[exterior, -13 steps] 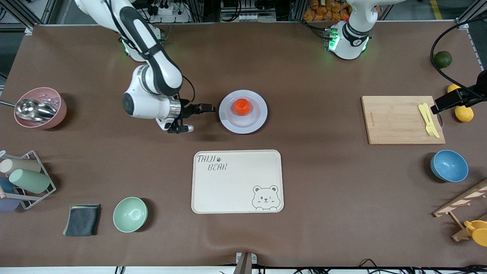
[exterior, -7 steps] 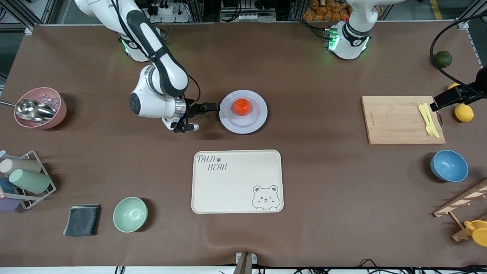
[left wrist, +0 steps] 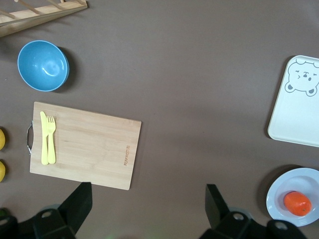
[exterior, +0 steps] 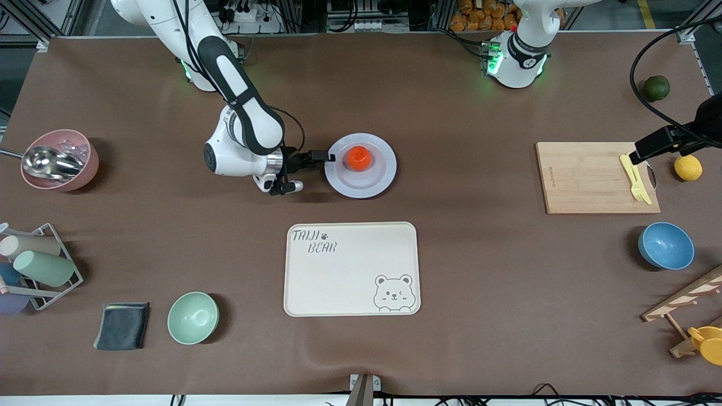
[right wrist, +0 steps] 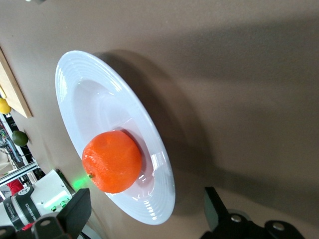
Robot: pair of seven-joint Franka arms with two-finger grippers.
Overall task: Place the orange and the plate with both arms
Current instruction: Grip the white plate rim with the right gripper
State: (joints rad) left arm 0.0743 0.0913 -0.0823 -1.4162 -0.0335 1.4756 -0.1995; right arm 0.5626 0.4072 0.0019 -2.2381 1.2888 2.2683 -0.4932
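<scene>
Orange (exterior: pixel 359 158) sits on the plate (exterior: pixel 372 183), mid-table, farther from the front cam than the bear tray (exterior: pixel 350 268). Right tool (exterior: pixel 330 156) is turned sideways, low, right at the plate rim on the right arm's end, jaws wide, holding nothing. In the right wrist view the plate's edge (right wrist: pixel 167 199) lies between the two fingers (right wrist: pixel 75 209), so the rim is lined up for a pinch; the orange (right wrist: pixel 112 160) is further in, past the rim.

Key relation: plate lies straight ahead of the right tool, along its approach axis; right arm is much nearer than the left.

Left tool (left wrist: pixel 144 209) waits up over the board (exterior: pixel 595 177) w/ the yellow cutlery (exterior: pixel 634 177), jaws wide, empty, well apart from the plate.

Likely next: close on the rim, keep the plate level so the orange doesn't roll.
</scene>
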